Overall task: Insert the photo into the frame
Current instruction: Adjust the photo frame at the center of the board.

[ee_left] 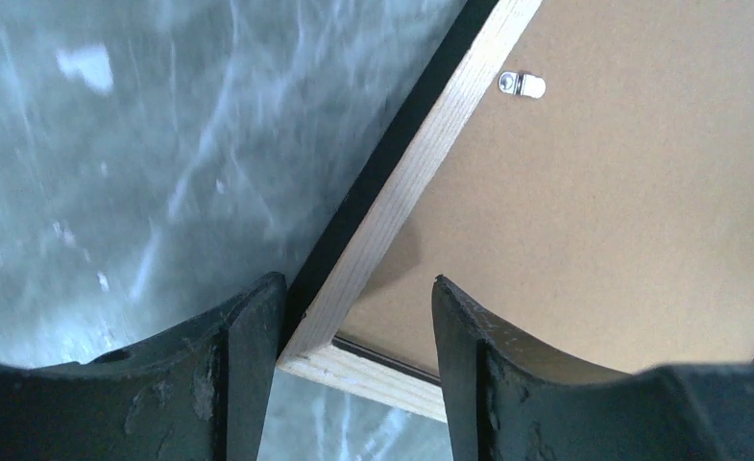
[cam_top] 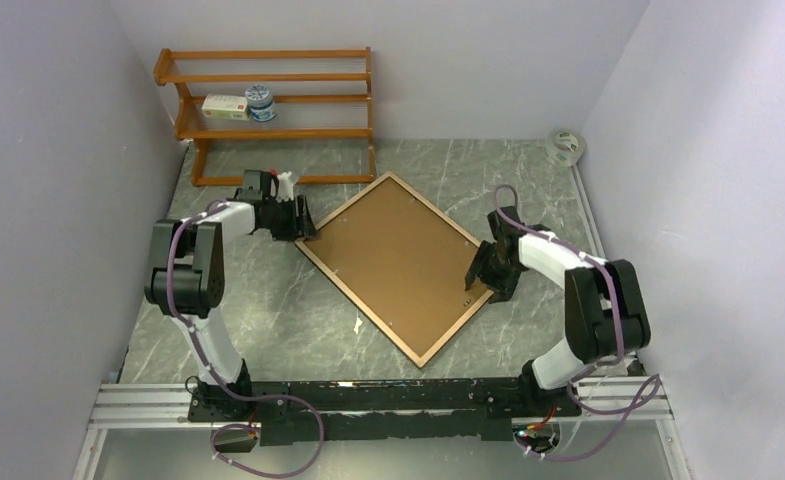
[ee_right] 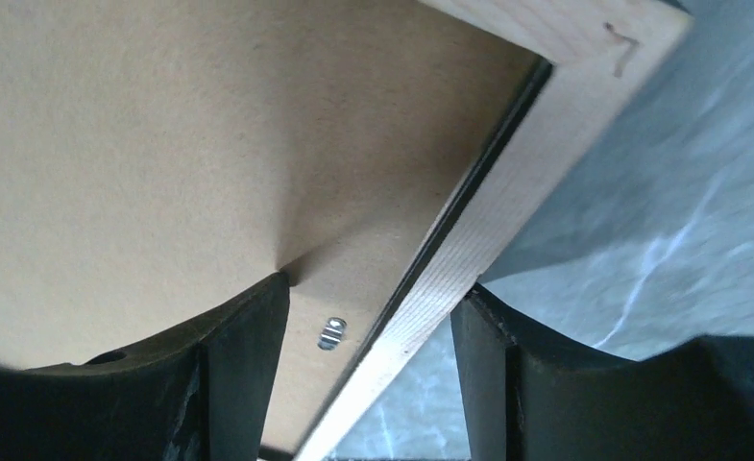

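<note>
Nearest are the two arm bases, bolted side by side at the near edge of the grey marbled table (cam_top: pixel 268 310). Beyond them the frame (ee_left: pixel 411 182) lies face down on that table, turned like a diamond, one corner pointing at the bases. Its pale wood rail and thin black outer edge surround the brown backing board (cam_top: pixel 393 255), which fills the opening (small metal tabs (ee_left: pixel 522 84) sit along its border).

The left gripper (ee_left: pixel 358 293) is at the frame's left corner. Its jaws are part-way apart and astride the rail: one finger is by the black outer edge and the other is over the backing board. I cannot tell whether they pinch the wood.

The right gripper (ee_right: pixel 373 288) is at the frame's right corner, set the same way. One finger is down on the backing board and the other is outside the rail. Its hold is equally unclear.

Farther back, an orange-brown shelf rack (cam_top: pixel 268 53) stands by the far wall. It carries a small box (cam_top: pixel 225 107) and a round tin (cam_top: pixel 260 102). A roll of tape (cam_top: pixel 565 145) lies in the far right corner.
</note>
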### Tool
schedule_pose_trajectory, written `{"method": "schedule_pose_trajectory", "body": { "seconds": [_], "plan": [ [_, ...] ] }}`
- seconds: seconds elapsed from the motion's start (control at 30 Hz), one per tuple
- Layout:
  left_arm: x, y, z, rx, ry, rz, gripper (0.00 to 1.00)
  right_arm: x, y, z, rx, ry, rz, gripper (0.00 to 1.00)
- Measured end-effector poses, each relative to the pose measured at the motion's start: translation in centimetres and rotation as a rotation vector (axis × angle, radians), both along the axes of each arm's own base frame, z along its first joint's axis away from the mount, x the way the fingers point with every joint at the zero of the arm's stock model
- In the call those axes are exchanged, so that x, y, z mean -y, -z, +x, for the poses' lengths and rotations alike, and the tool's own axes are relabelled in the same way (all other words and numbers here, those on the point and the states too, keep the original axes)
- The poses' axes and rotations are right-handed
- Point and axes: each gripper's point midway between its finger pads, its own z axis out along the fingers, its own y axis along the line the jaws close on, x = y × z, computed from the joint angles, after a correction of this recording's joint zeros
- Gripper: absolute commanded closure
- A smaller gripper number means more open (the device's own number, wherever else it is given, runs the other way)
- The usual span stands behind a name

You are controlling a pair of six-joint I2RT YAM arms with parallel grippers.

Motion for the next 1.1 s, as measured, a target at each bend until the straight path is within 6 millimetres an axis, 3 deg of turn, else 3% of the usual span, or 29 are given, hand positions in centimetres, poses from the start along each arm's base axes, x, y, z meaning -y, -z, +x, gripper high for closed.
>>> {"method": "schedule_pose_trajectory", "body": {
  "seconds": [0.17,0.5,0.67,1.1],
  "plan": [
    [0.0,0.1,-3.5,-0.060,-0.100,0.018,0.39,2.1,0.0,3.8,0.034,-0.004,-0.093,0.37],
    [0.2,0.3,-12.5,-0.225,-0.242,0.011,0.31,3.6,-0.6,9.8,0.149,-0.031,-0.210,0.34],
    [0.7,0.1,-13.8,-0.285,-0.238,-0.006,0.24,3.5,-1.1,11.5,0.195,-0.020,-0.244,0.32],
    [1.1,0.0,-13.9,-0.357,-0.205,0.019,0.20,3.4,-1.9,11.3,0.203,0.012,-0.251,0.27]
  ]
}}
